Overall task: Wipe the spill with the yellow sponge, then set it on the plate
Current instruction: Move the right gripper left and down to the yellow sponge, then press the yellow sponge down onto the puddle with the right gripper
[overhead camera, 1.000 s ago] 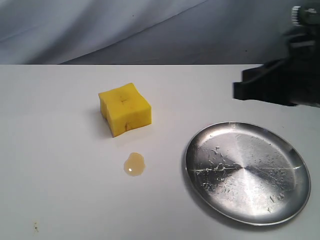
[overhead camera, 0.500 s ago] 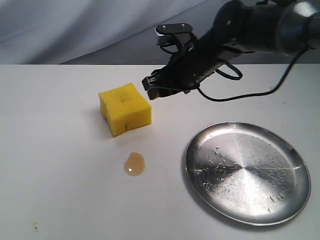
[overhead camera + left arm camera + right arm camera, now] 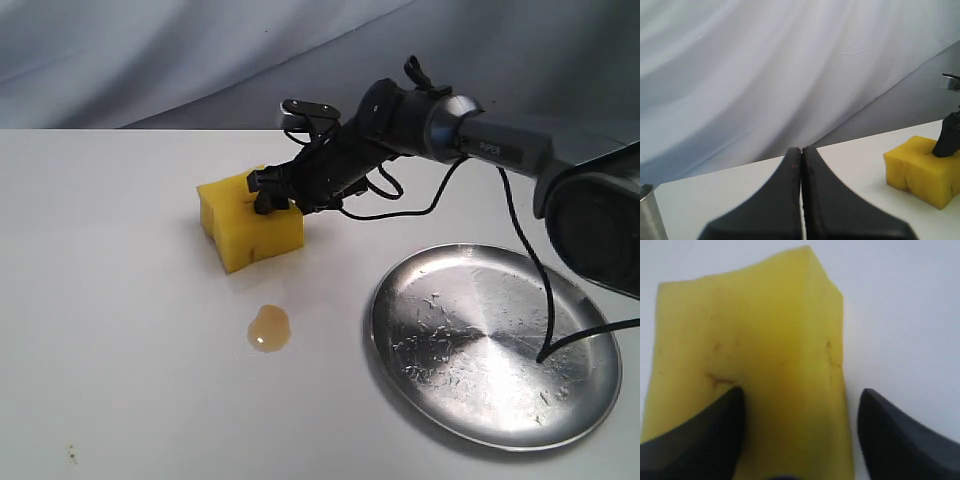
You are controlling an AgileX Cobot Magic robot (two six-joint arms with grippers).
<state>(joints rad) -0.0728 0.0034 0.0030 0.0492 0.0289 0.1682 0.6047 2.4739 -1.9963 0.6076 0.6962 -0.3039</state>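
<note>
The yellow sponge (image 3: 240,228) sits on the white table, left of centre. My right gripper (image 3: 274,192) reaches across to it and stands open at its far right corner. In the right wrist view the sponge (image 3: 755,340) fills the space between the spread fingers of this gripper (image 3: 801,392): one finger lies over its top face, the other beside its side over bare table. The spill (image 3: 268,329) lies in front of the sponge, untouched. The plate (image 3: 495,345) rests at the right, with nothing on it. My left gripper (image 3: 801,149) is shut on nothing, away from the sponge (image 3: 922,172).
A black cable (image 3: 520,260) from the right arm trails over the plate. A silver metal cylinder (image 3: 647,210) shows at the edge of the left wrist view. A grey cloth backdrop hangs behind the table.
The right arm has swung in from the right edge toward the left and come down, so its open fingers now sit at the sponge. Sponge, spill and plate have not moved.
</note>
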